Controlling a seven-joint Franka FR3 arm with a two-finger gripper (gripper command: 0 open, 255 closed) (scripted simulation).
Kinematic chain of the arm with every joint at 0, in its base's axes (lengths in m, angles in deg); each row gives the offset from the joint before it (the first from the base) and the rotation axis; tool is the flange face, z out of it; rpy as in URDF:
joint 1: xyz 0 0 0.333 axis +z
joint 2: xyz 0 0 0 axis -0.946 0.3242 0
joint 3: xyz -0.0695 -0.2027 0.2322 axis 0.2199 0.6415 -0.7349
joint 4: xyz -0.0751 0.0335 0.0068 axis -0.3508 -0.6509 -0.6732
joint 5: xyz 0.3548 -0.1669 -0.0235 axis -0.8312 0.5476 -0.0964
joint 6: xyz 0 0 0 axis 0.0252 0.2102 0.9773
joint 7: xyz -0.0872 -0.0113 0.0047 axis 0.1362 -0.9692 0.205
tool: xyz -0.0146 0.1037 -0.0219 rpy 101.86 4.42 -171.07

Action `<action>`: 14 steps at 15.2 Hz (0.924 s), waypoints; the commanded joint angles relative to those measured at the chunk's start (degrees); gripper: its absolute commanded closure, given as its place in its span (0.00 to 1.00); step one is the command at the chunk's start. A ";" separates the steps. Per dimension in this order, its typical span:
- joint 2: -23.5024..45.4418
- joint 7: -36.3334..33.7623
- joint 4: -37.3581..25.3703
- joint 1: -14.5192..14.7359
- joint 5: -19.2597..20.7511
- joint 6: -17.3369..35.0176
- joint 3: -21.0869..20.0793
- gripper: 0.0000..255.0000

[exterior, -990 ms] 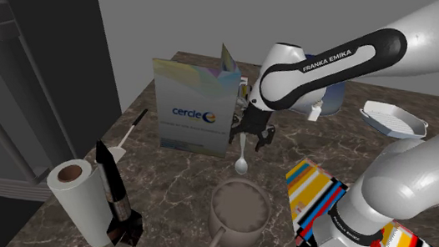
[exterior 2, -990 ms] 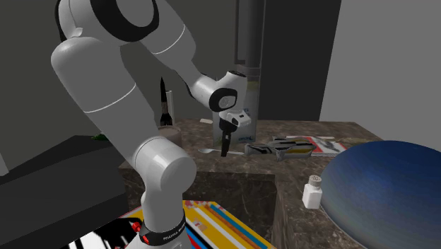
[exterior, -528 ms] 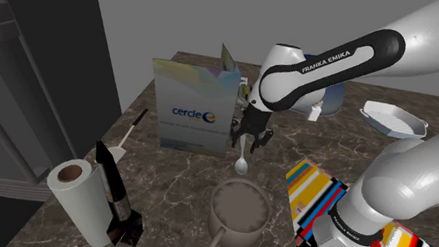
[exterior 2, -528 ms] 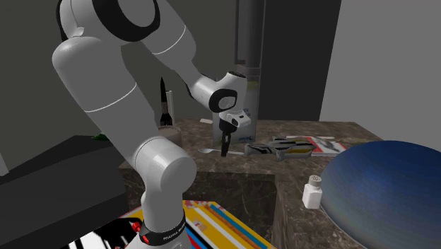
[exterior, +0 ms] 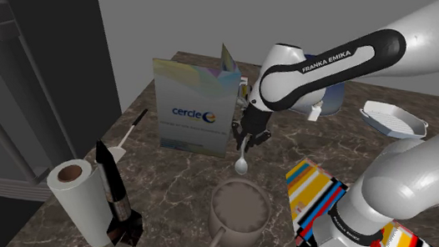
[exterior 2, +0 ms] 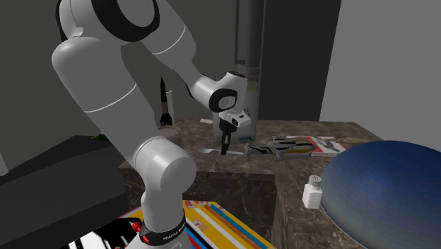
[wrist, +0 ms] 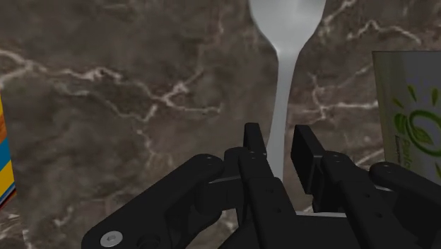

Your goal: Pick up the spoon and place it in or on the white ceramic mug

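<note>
Straddling the handle of the spoon (exterior: 241, 164), the gripper (exterior: 247, 138) is poised low over the marbled counter (exterior: 179, 173).

Shoulder view: the gripper is seen pointing down, with the spoon laid flat directly beneath it, its bowl reaching out past the fingertips towards the greyish mug (exterior: 238, 208), which is stood upright just beyond that bowl. Second exterior view: the gripper (exterior 2: 224, 145) is shown close above the counter (exterior 2: 290, 177). Wrist view: the gripper (wrist: 279, 138) is seen unclenched; its fingers (wrist: 256, 141) are held narrowly apart, one on each side of the spoon's (wrist: 286, 42) handle, and no squeeze on it can be made out.
</note>
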 commanded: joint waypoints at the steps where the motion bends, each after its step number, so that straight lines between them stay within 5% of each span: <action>1: 0.21 0.03 0.02 0.07 -0.06 0.09 -0.06 1.00; 14: -7.32 -3.00 -5.19 -0.97 2.98 -12.46 1.16 1.00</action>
